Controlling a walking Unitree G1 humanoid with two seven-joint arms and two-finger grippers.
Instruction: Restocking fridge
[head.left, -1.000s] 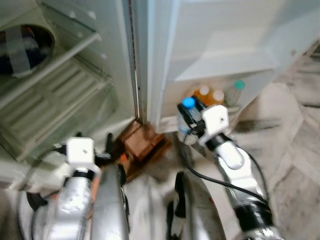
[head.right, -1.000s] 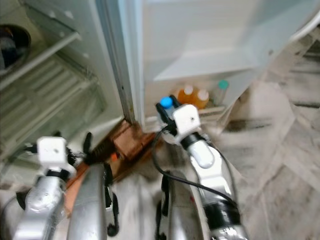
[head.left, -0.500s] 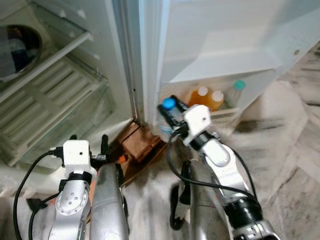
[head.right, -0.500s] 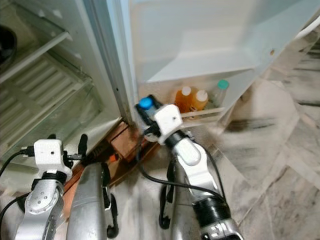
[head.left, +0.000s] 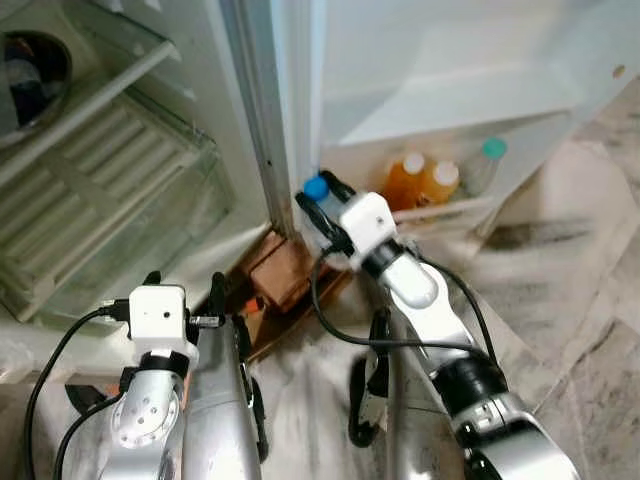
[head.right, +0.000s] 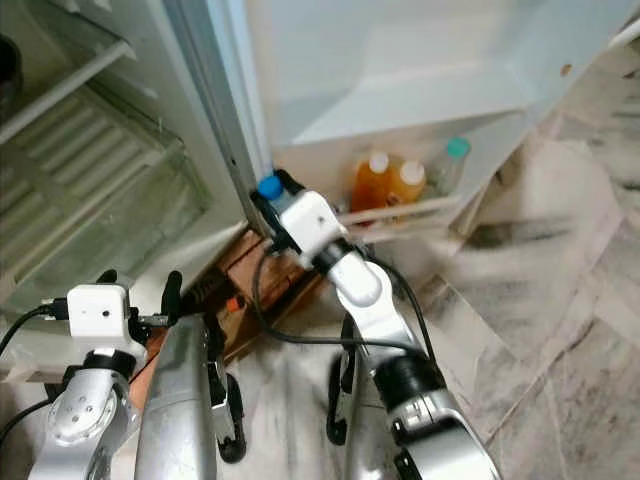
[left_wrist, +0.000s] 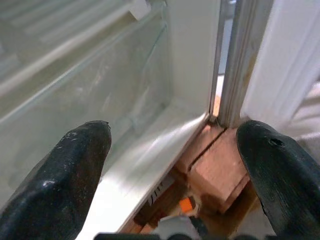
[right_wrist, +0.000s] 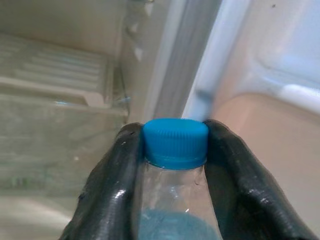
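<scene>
- Our right gripper (head.left: 322, 205) pinches a blue-capped bottle (right_wrist: 175, 145) by its neck, low at the fridge door's hinge edge.
- Our left gripper (left_wrist: 175, 165) hangs spread, idle.
- Next, we judge, carry it onto the door shelf (head.left: 450, 208) beside the orange bottles (head.left: 420, 182).

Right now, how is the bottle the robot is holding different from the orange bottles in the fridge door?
The blue-capped bottle is clear, while the two orange bottles hold orange drink. Its cap is blue; theirs are white. It is clamped at the neck by the right gripper, near the door's hinge edge, while the orange bottles stand side by side in the bottom door shelf. All of them are upright, capped bottles.
</scene>
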